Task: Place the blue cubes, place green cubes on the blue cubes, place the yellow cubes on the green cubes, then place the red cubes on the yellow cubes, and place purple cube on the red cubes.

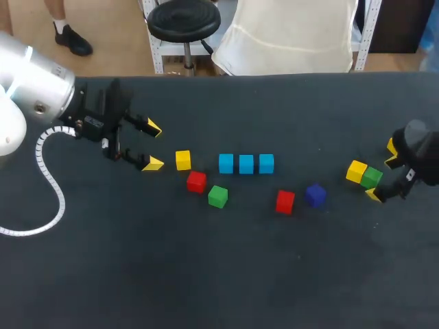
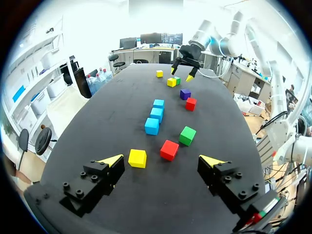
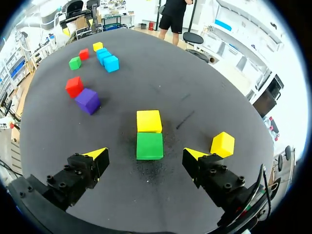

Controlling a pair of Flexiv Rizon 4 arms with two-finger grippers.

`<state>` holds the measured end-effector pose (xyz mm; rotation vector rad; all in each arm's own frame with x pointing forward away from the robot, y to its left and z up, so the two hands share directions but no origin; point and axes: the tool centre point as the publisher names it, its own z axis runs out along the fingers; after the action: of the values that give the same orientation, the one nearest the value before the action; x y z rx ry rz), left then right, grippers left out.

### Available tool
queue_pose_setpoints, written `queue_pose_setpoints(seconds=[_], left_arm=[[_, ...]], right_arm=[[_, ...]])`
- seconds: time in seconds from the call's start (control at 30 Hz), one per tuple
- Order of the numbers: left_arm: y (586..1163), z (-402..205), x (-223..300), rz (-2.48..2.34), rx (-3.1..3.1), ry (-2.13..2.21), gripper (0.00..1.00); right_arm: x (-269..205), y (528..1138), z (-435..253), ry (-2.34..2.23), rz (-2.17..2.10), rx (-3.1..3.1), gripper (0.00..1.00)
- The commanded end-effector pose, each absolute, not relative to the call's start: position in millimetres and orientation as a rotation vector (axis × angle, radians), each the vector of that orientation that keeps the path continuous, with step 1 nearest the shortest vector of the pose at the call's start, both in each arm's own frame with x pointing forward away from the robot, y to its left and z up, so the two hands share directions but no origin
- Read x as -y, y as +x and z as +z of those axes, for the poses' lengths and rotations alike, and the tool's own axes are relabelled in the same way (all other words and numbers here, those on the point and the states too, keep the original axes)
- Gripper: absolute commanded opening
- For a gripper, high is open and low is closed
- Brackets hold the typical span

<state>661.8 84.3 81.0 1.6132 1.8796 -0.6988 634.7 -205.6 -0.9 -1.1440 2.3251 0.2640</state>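
Observation:
Three blue cubes [image 1: 246, 164] stand in a row at mid-table. Ahead of my open left gripper [image 1: 152, 145] lie a yellow cube [image 1: 182, 160], a red cube [image 1: 196, 181] and a green cube [image 1: 217, 197]; none sits between its fingers [image 2: 113, 159]. Right of the row lie a second red cube [image 1: 285, 201] and the purple cube [image 1: 315, 195]. My open right gripper [image 3: 145, 153] straddles a green cube [image 3: 149, 145] without touching it. A yellow cube [image 3: 148, 121] touches that green cube's far side. Another yellow cube [image 3: 222, 144] lies just outside one finger.
The dark table [image 1: 219, 274] has bare cloth along its near half and behind the blue row. My left arm's white cable [image 1: 51, 171] loops over the table's left side.

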Motion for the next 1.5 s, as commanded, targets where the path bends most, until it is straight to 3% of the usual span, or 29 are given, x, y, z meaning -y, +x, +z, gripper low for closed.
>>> queue_pose_setpoints(seconds=[0.03,0.27,0.4,0.53,0.57,0.6,0.83,1.0,1.27,1.5], left_arm=[[661.6,80.3,-85.0,-0.699,-1.876,1.613,1.0],[661.6,80.3,-85.0,-0.699,-1.876,1.613,1.0],[661.6,80.3,-85.0,-0.699,-1.876,1.613,1.0],[661.6,80.3,-85.0,-0.699,-1.876,1.613,1.0],[661.6,80.3,-85.0,-0.699,-1.876,1.613,1.0],[661.6,80.3,-85.0,-0.699,-1.876,1.613,1.0],[661.6,80.3,-85.0,-0.699,-1.876,1.613,1.0],[661.6,80.3,-85.0,-0.699,-1.876,1.613,1.0],[661.6,80.3,-85.0,-0.699,-1.876,1.613,1.0],[661.6,80.3,-85.0,-0.699,-1.876,1.613,1.0]], right_arm=[[202.0,644.6,-12.6,-1.152,0.288,-2.324,1.0],[202.6,647.9,-14.7,-1.157,0.291,-2.326,1.0],[204.3,650.0,-14.5,-1.158,0.286,-2.324,0.78],[205.6,651.1,-14.0,-1.157,0.284,-2.324,0.71],[205.8,651.3,-13.9,-1.157,0.284,-2.324,0.56],[206.0,651.4,-13.8,-1.157,0.283,-2.323,0.49],[207.6,653.9,-12.5,-1.161,0.282,-2.315,0.37],[210.1,654.2,-11.1,-1.157,0.283,-2.311,0.0],[218.3,653.8,19.1,-1.139,0.282,-2.284,0.0],[213.0,667.3,61.1,-1.396,0.305,-2.189,0.0]])
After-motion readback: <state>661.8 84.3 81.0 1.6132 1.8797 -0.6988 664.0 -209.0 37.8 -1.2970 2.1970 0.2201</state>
